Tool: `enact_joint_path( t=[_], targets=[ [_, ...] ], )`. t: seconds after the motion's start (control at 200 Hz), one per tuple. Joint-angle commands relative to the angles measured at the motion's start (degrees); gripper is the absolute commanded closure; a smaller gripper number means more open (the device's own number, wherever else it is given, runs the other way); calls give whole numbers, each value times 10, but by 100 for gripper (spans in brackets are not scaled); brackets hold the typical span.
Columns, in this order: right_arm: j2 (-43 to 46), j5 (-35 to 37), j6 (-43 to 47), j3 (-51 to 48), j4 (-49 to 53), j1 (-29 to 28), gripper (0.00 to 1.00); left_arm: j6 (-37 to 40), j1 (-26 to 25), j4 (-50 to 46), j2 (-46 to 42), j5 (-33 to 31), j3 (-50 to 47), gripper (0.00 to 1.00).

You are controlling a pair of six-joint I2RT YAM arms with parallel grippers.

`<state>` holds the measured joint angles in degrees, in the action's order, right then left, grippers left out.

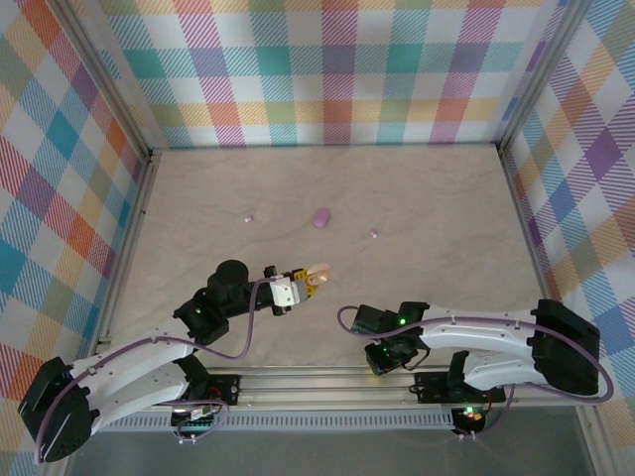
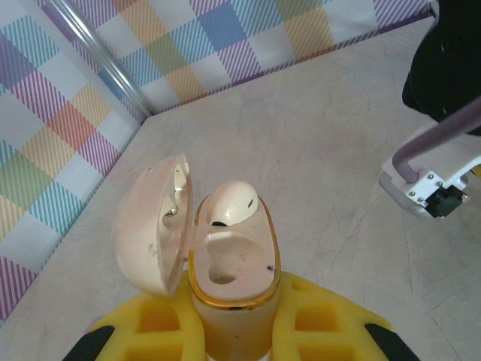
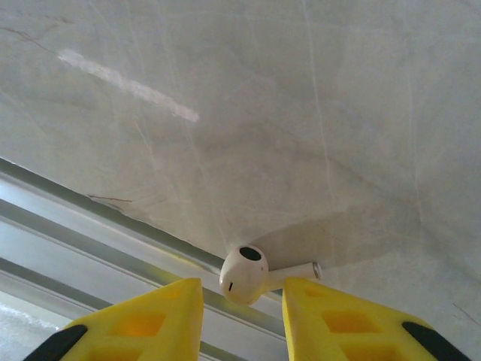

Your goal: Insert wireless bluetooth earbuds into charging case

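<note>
From above I see the left arm (image 1: 149, 362) reaching in from the near left corner, bent at the elbow. The left gripper (image 1: 310, 283) is over the middle of the table (image 1: 446, 198). The right arm (image 1: 476, 337) is folded low along the near edge. Farther out lies a purple case (image 1: 320, 217), with a purple bud (image 1: 249, 215) on one side and a second purple bud (image 1: 373, 234) on the other, both apart from it.

My left wrist camera tells me more. The left gripper (image 2: 237, 316) is squeezed tight on the cream case (image 2: 233, 271), whose lid is swung open to the left. A seated cream bud (image 2: 231, 203) sits in the far slot, and the near slot is empty.

My right wrist camera shows the right gripper (image 3: 242, 295) partly open and holding nothing, low over the table by the metal rail (image 3: 90, 233). A loose cream bud (image 3: 244, 272) lies on the table between its tips.
</note>
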<state>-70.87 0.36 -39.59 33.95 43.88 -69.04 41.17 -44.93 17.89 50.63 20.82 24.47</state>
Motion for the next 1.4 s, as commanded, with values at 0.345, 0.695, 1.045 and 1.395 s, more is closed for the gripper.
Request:
enact_joint_path(
  t=[0.345,0.695,1.045,1.395],
  targets=[
    [-74,39,17,61,-3,13,86,-18,-7,-25,-34,-4,-12,100],
    [50,-2,-25,69,-38,159,91,-51,-8,-20,-40,-11,-20,100],
    [161,-113,-202,128,-116,292,92,-144,-7,165,35,-19,-57,100],
    [168,-154,-434,119,-308,302,93,-213,-15,346,186,-60,-24,100]
  ],
)
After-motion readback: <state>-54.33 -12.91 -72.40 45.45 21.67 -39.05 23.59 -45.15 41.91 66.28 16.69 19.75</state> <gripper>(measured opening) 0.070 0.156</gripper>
